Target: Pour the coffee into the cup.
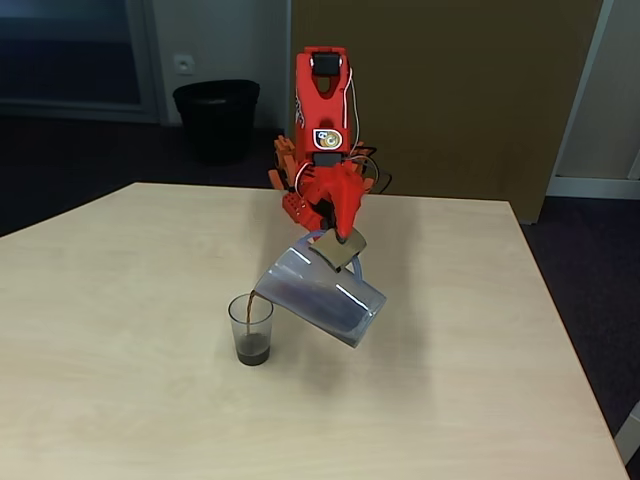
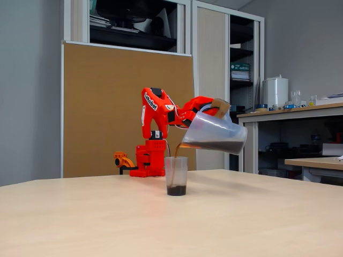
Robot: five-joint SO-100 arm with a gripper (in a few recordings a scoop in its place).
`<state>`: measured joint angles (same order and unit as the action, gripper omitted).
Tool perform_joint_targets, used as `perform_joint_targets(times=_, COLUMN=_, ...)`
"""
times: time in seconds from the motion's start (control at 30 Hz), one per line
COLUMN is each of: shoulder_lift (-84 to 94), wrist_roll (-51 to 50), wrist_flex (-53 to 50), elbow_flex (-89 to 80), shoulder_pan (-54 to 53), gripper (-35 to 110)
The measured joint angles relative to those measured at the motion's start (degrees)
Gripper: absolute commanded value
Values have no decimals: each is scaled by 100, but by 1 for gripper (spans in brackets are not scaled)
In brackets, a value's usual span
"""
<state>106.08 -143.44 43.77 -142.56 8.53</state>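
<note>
Pouring is being carried out: the jug is being held tilted by the gripper, clamped on its cardboard tab, and coffee is being collected in the cup on the table. Cup bottom covered; most is judged still in the jug.

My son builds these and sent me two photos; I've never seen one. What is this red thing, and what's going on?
The red thing is a small robot arm bolted at the back of a wooden table. Both photos show one moment: one camera looks down from the front, the other sits low at the table's side. The arm's fingers pinch a cardboard tab on a translucent jug, holding it tilted in the air. Dark coffee runs from its spout in a thin stream into a small clear cup standing on the table, which has a little coffee at its bottom.
</note>
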Motion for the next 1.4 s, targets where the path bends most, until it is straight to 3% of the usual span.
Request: perform_joint_targets(times=1.4, shoulder_lift=-79, wrist_roll=-589, wrist_flex=264, elbow_flex=26, shoulder_pan=-18, gripper=0)
